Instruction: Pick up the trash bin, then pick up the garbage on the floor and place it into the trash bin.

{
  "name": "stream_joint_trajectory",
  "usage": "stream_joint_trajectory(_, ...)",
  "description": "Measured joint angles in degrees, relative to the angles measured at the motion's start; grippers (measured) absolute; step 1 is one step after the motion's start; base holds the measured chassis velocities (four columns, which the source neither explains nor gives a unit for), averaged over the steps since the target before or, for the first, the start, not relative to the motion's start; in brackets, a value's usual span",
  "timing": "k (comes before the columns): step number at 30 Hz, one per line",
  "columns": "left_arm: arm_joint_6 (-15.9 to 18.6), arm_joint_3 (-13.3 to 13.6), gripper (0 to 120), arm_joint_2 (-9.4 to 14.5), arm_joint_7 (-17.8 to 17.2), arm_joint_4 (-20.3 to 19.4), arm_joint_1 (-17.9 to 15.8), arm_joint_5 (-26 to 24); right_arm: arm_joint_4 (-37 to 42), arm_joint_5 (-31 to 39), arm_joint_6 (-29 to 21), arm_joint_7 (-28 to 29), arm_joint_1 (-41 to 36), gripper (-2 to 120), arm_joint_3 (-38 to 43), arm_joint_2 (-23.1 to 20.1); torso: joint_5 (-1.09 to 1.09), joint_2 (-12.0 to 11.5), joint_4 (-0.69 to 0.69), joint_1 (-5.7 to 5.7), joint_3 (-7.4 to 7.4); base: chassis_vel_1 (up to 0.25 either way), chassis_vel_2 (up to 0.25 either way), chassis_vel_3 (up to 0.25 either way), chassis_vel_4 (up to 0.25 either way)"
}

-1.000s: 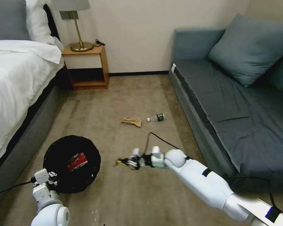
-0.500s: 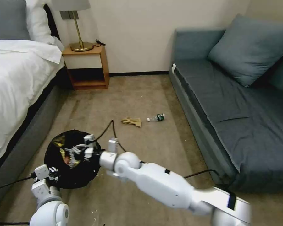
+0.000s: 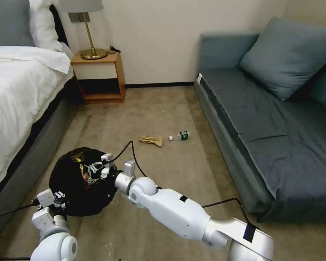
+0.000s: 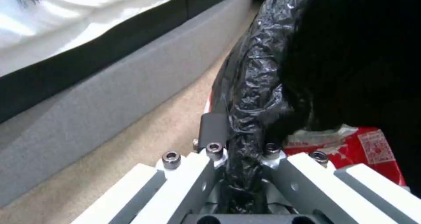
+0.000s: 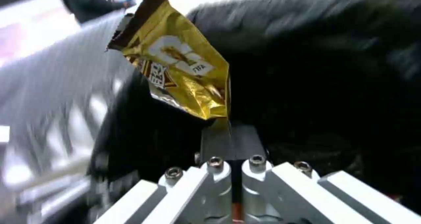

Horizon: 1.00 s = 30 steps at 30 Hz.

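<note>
Since the earlier frames, the right arm has swung from the bare floor at centre to the trash bin [image 3: 81,183] at lower left of the head view, carrying the gold-brown snack wrapper [image 5: 180,69] with it. Right tool [image 3: 94,168] now hangs over the bin's black-bagged mouth, its fingers pressed together on the wrapper's bottom edge; the wrist view shows the wrapper standing up from the pinch above the dark bag.

Left tool [image 4: 239,151] sits at the bin's near rim, low in the head view, its fingers clamped on the folded crinkly bag. Inside the bin, just beside that grip, lies the red-and-white crumpled wrapper [image 4: 351,145].

Farther up the frame, near the middle, the tan crumpled paper [image 3: 151,140] and the small clear bottle [image 3: 180,136] lie on the floor [image 3: 163,108] just beside each other, well apart from the bin. A bed [image 3: 14,90] runs along the left edge and a sofa [image 3: 264,119] along the right.
</note>
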Motion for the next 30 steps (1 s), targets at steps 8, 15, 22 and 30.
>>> stream_joint_trajectory(8, -0.16, 0.09, 2, -0.2, 0.15, -0.04, 0.29, -0.4, 3.73, -2.65, 1.93, 1.67, -2.42, 23, -1.28, -0.1, 0.01, 0.0, 0.01, 0.0, 0.0, 0.0, 0.0, 0.0, 0.0)
stream_joint_trajectory(15, -0.74, -0.94, 2, -0.07, 0.16, 0.27, 0.78, -0.92, 4.62, -4.93, 2.1, 2.23, -3.42, 45, -1.61, -0.16, 0.01, 0.0, 0.01, 0.0, 0.0, 0.0, 0.0, 0.0, 0.0)
stream_joint_trajectory(22, -0.98, -1.58, 2, -0.76, 0.15, 0.16, 1.52, -0.97, 3.43, -11.99, 0.73, 3.23, -3.61, 72, -1.69, -0.39, 0.01, 0.0, 0.01, 0.0, 0.0, 0.0, 0.0, 0.0, 0.0)
stream_joint_trajectory(30, -0.98, -2.15, 2, -1.84, 0.03, 0.2, 1.49, -0.62, 6.23, -15.27, -0.22, 5.55, -4.02, 98, -1.75, -2.88, 0.01, 0.0, 0.01, 0.0, 0.0, 0.0, 0.0, 0.0, 0.0)
